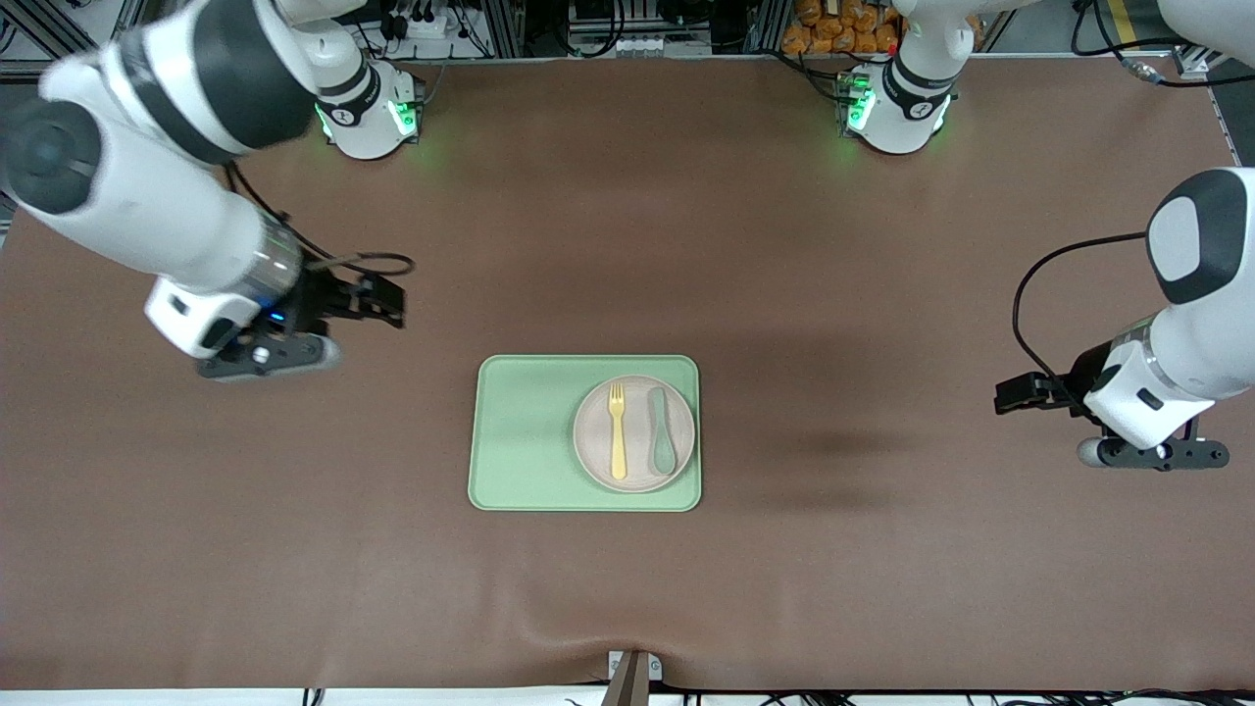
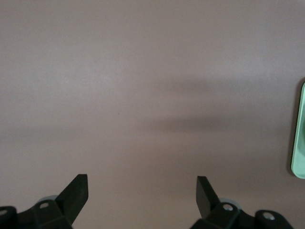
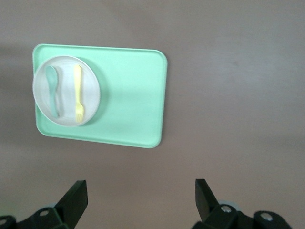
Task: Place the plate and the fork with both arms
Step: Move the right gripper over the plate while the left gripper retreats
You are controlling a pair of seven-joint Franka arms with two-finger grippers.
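Tray point(image 1: 529, 436), light green and rectangular, lies mid-surface point(image 1: 627, 588), nearest the front camera of all items. Plate point(image 1: 634, 433) rests on the tray at the end toward the left arm. Fork point(image 1: 618, 431) lies on the plate, tines pointing toward the robot bases, just beside a teal spoon point(image 1: 662, 429), which lies on the left arm's side of it.

Farther up, both pincers hover over bare surface, well apart from the tray: left pincer point(image 2: 142, 187) fingers spread and empty; right pincer point(image 3: 141, 192) likewise spread and empty.

Risks, as judged:
- Fork and spoon lie close; a wide grasp could catch or shove the spoon.
- Lifting the plate first could spill both utensils.
- Simultaneous reaches toward the plate could bring the arms into collision.

Nothing blocks either approach.
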